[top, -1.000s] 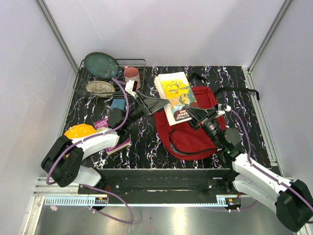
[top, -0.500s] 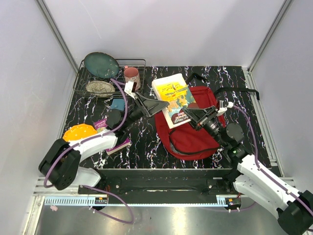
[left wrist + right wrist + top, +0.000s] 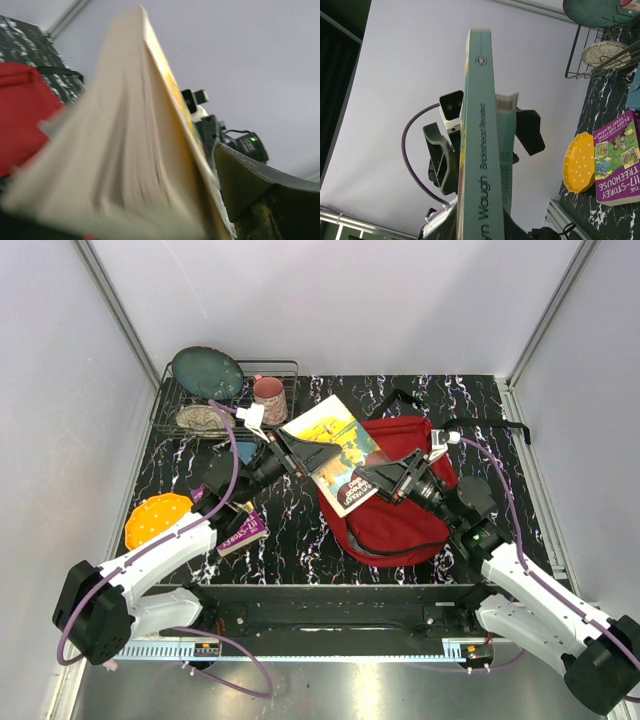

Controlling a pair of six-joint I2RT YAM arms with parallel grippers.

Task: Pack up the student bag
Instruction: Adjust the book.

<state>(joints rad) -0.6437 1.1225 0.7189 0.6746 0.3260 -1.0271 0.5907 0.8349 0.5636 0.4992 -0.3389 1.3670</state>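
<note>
The student bag [image 3: 400, 515] is a red backpack lying flat right of the table's middle; its red fabric [image 3: 20, 115] also shows in the left wrist view. A paperback book [image 3: 335, 445] with a yellow cover hangs tilted above the bag's left edge. My right gripper [image 3: 372, 480] is shut on the book's near end, and the pale green spine [image 3: 480, 150] rises straight out of its jaws. My left gripper [image 3: 318, 454] stands open around the book's far end, one of its fingers [image 3: 440, 155] on each side. The page edges [image 3: 140, 150] fill the left wrist view.
A wire rack [image 3: 170, 405] at the back left holds a teal plate [image 3: 207, 372], a speckled plate [image 3: 200, 418] and a pink mug [image 3: 268, 392]. An orange disc [image 3: 155, 518] and a purple book [image 3: 240, 532] lie near the left arm. Black bag straps [image 3: 490, 425] trail right.
The right gripper has moved the book left and tilted it further over. The left arm has shifted left, uncovering the orange disc.
</note>
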